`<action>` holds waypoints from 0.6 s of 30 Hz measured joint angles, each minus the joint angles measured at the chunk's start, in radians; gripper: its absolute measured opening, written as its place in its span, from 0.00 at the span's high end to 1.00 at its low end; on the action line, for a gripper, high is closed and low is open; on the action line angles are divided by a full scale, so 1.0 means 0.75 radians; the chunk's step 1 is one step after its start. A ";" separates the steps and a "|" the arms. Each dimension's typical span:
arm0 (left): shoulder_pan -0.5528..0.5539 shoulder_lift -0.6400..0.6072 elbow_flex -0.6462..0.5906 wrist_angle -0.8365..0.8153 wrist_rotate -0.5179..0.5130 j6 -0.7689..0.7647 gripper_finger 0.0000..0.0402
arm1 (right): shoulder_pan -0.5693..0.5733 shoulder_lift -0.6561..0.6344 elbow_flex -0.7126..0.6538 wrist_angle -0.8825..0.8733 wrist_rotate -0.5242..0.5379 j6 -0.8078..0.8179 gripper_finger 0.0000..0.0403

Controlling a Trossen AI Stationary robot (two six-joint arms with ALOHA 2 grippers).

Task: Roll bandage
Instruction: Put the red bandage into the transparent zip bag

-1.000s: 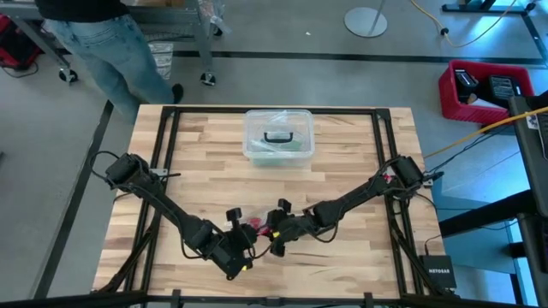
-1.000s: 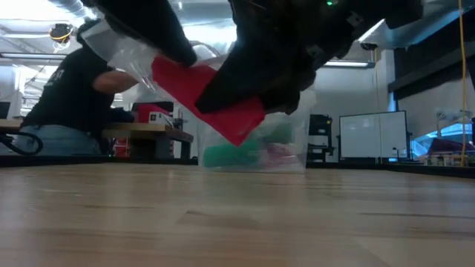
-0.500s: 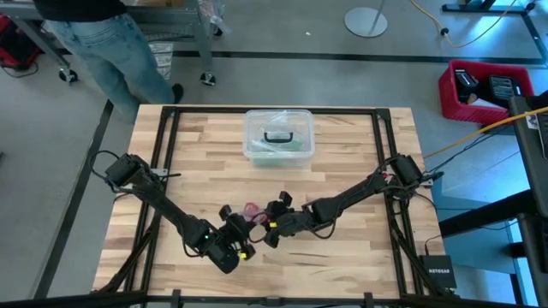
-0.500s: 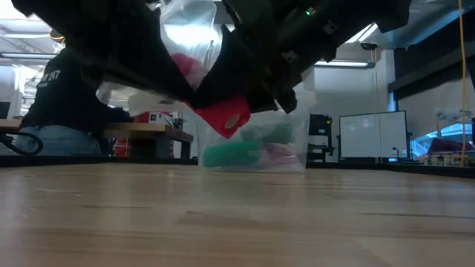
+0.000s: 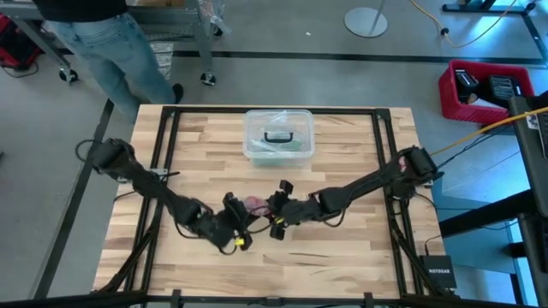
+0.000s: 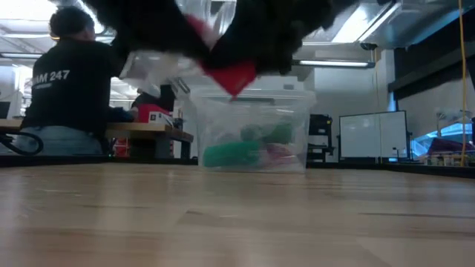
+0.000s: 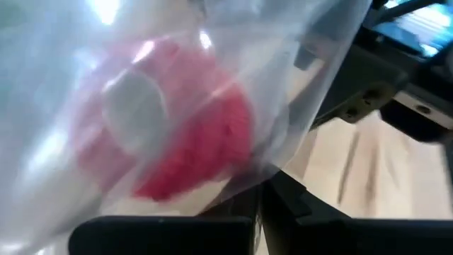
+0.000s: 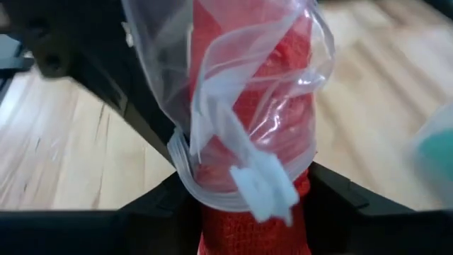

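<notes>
Both grippers meet over the near middle of the bench [image 5: 351, 162], well clear of every edge; bare wood lies open on all sides, with only the clear box [image 5: 278, 135] standing toward the far edge, well apart from them. Left gripper [image 5: 242, 218] is clamped tight on the plastic bag [image 7: 177, 92]; right gripper [image 5: 272, 214] is part-way open around the red bandage [image 8: 248, 120], which sits half inside the bag, one end sticking out toward the right wrist. The bundle hangs above the bench, not touching it. Compared with a second ago, the pair has shifted farther from the near edge and risen: in the low view the bandage is now at the top of the picture, where before it hung lower in front of the box. Low view alone shows green and red items inside the box and a person [image 6: 70, 89] seated beyond the bench. Left wrist view shows the bandage rolled, with a pale core.
</notes>
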State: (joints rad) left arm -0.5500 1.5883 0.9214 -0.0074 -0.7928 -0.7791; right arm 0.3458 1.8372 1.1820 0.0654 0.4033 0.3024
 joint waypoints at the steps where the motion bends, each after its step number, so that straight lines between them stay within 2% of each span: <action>1: 0.024 -0.041 -0.001 -0.003 0.055 0.058 1.00 | -0.012 -0.025 0.000 -0.006 -0.009 -0.038 0.53; 6: 0.123 -0.151 -0.003 0.052 0.108 0.318 1.00 | -0.107 -0.116 0.000 -0.009 -0.080 -0.095 0.53; 9: 0.179 -0.150 -0.005 0.064 0.122 0.411 1.00 | -0.166 -0.139 0.001 -0.049 -0.132 -0.056 0.53; 11: 0.215 -0.122 -0.040 0.152 0.177 0.437 1.00 | -0.198 -0.139 0.002 -0.105 -0.168 -0.031 0.53; 14: 0.237 -0.056 -0.151 0.431 0.212 0.487 1.00 | -0.233 -0.138 0.002 -0.207 -0.242 0.004 0.53; 18: 0.251 0.072 -0.340 1.026 0.248 0.454 1.00 | -0.254 -0.138 -0.009 -0.283 -0.298 0.056 0.53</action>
State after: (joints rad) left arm -0.3617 1.6422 0.6665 0.7620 -0.6067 -0.4388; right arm 0.1555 1.7340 1.1753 -0.1472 0.1795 0.3445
